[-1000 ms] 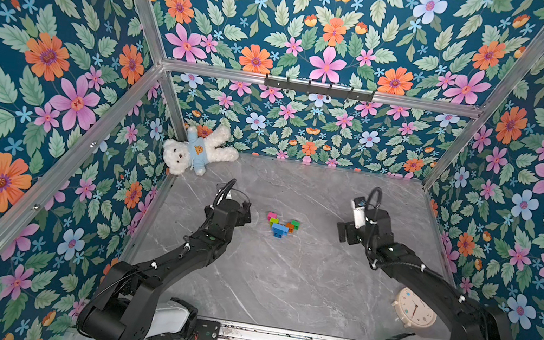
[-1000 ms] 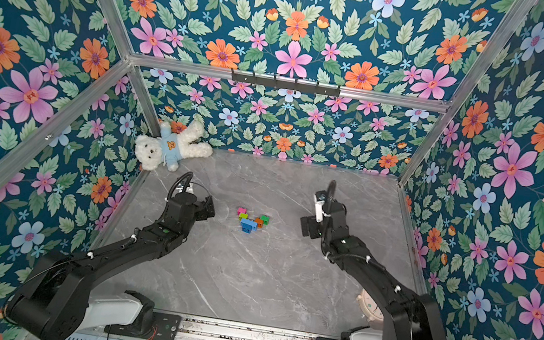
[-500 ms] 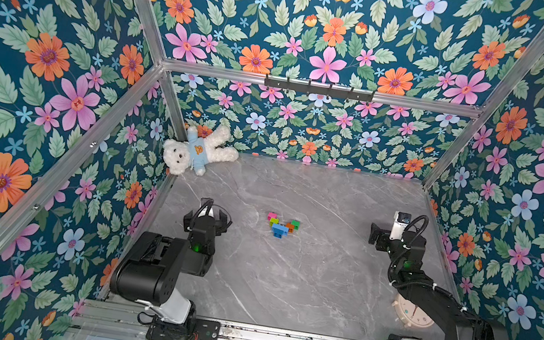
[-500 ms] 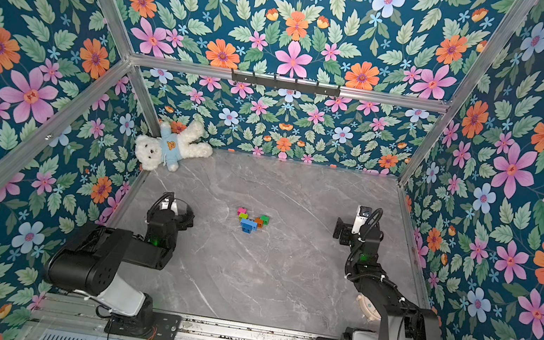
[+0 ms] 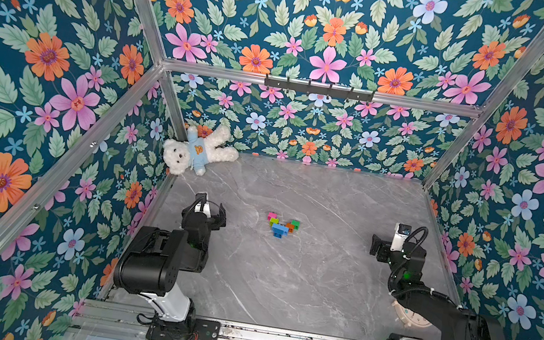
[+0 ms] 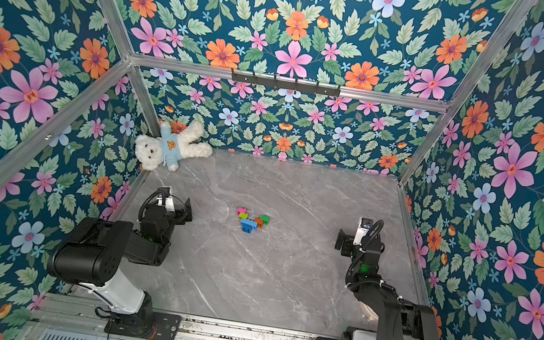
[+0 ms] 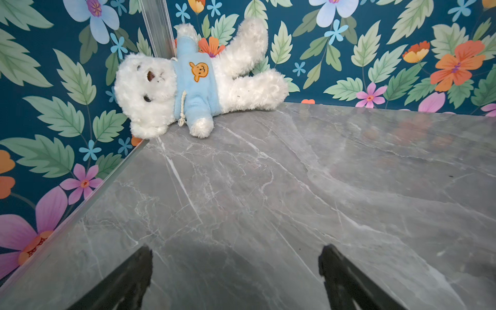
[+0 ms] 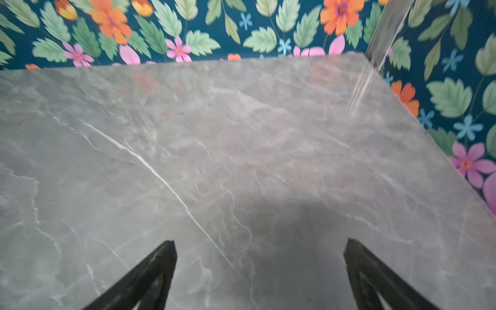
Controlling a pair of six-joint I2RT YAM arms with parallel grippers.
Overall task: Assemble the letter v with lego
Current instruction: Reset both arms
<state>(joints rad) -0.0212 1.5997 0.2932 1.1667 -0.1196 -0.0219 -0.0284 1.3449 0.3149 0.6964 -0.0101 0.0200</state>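
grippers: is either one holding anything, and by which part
Nothing is held. The left gripper and the right gripper both stand open and empty, and the letter v lies on the table apart from both.

Both arms drew back from the letter v [image 5: 281,225], the left gripper [image 7: 236,257] folding toward the near left and the right gripper [image 8: 260,249] retreating right.

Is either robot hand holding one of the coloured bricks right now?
No: the left hand and right hand both stand open and empty, while the brick cluster lies apart between them.
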